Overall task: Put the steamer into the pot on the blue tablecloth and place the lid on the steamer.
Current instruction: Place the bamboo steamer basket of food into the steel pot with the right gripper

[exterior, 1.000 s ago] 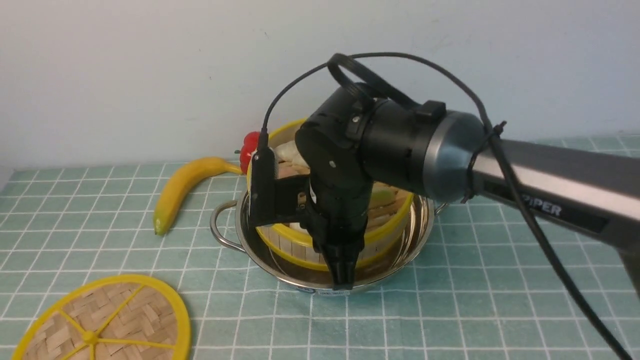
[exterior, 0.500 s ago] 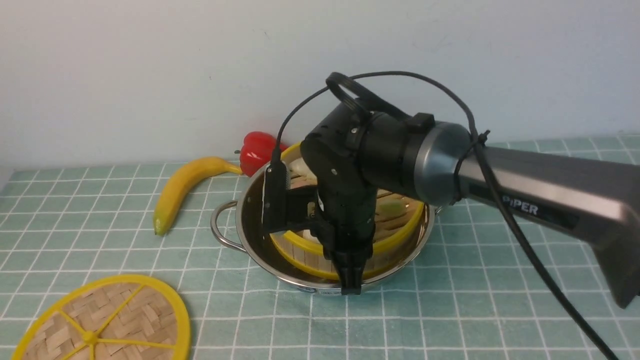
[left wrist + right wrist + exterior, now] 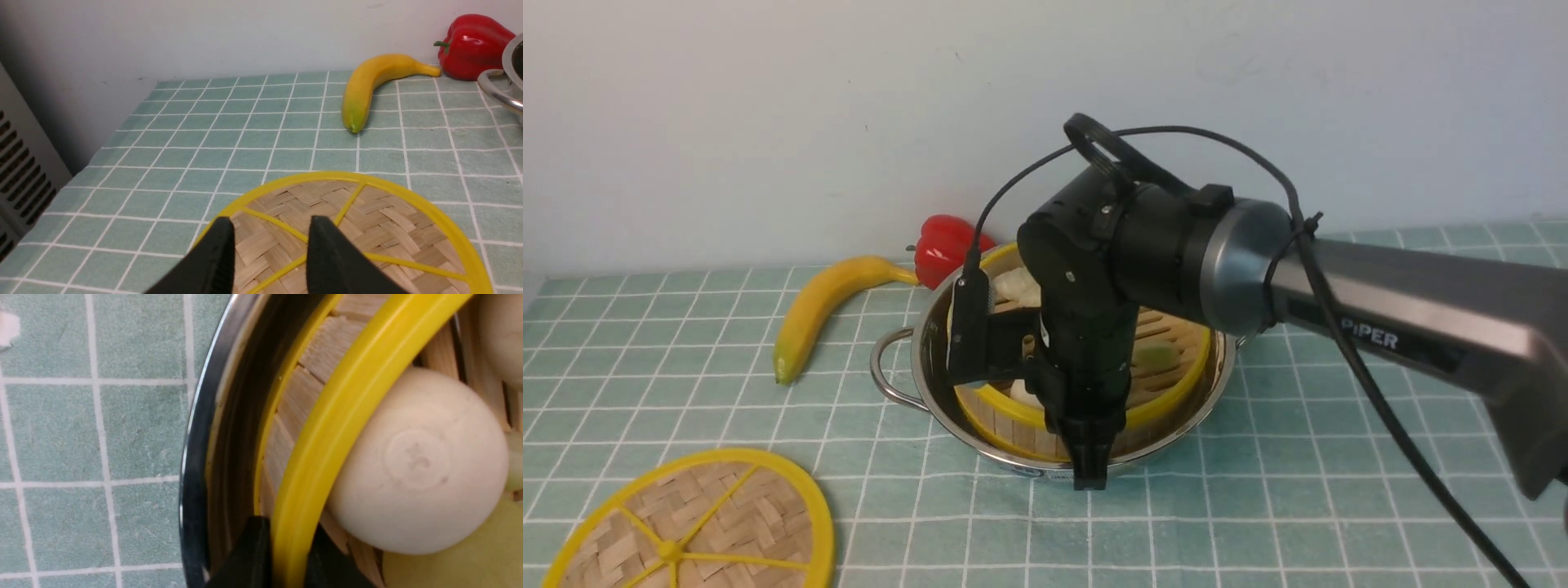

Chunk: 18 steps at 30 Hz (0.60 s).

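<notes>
The steamer (image 3: 1176, 382), a bamboo basket with a yellow rim and white and green buns, sits inside the shiny pot (image 3: 929, 384) on the blue tablecloth (image 3: 1298, 490). My right gripper (image 3: 1089, 478) points down at the pot's near side, shut on the steamer's yellow rim (image 3: 318, 449), one finger outside and one inside the wall. A white bun (image 3: 416, 465) lies just inside the rim. The lid (image 3: 711, 523) lies flat on the cloth at the front left. My left gripper (image 3: 271, 232) hovers over the lid (image 3: 392, 228), open and holding nothing.
A yellow banana (image 3: 817, 310) and a red pepper (image 3: 943, 245) lie behind and left of the pot, near the wall. The pot's left loop handle (image 3: 882, 376) sticks out toward the banana. A grey vented panel (image 3: 20, 171) stands at the cloth's left edge.
The right arm has lowered the steamer from a raised, tilted position down into the pot, where it now sits lower and more level. The lid has not moved.
</notes>
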{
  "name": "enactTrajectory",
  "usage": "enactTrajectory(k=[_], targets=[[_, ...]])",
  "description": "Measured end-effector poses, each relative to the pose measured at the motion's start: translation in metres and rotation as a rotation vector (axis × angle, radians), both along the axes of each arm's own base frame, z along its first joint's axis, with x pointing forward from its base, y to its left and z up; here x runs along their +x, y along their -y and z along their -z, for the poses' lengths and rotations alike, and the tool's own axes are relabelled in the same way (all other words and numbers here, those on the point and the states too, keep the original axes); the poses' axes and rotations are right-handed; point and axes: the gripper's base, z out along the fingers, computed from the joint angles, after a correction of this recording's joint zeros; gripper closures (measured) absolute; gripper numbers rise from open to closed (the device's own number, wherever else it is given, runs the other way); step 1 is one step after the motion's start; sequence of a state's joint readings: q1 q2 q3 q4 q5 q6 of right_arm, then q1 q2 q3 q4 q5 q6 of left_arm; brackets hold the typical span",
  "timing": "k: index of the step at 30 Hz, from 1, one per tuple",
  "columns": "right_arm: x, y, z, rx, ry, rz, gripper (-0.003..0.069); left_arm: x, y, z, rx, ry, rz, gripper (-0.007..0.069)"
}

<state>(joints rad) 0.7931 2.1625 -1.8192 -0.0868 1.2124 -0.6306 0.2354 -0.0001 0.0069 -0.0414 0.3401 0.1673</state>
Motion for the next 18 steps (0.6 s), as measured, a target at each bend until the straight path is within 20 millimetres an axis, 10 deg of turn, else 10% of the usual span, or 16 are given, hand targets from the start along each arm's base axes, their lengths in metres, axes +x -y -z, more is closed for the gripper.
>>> enactTrajectory(k=[8,18], targets=[[0.0025,-0.0027,0.0094,-0.006,-0.005,-0.008,0.0559,0.0000,0.0000,0.0000,0.000,0.000,0.000,0.0382],[0.0044,-0.0038,0.0006,0.007,0.004,0.035,0.0265,0.0000,0.0000,0.0000,0.000,0.000,0.000,0.0382]])
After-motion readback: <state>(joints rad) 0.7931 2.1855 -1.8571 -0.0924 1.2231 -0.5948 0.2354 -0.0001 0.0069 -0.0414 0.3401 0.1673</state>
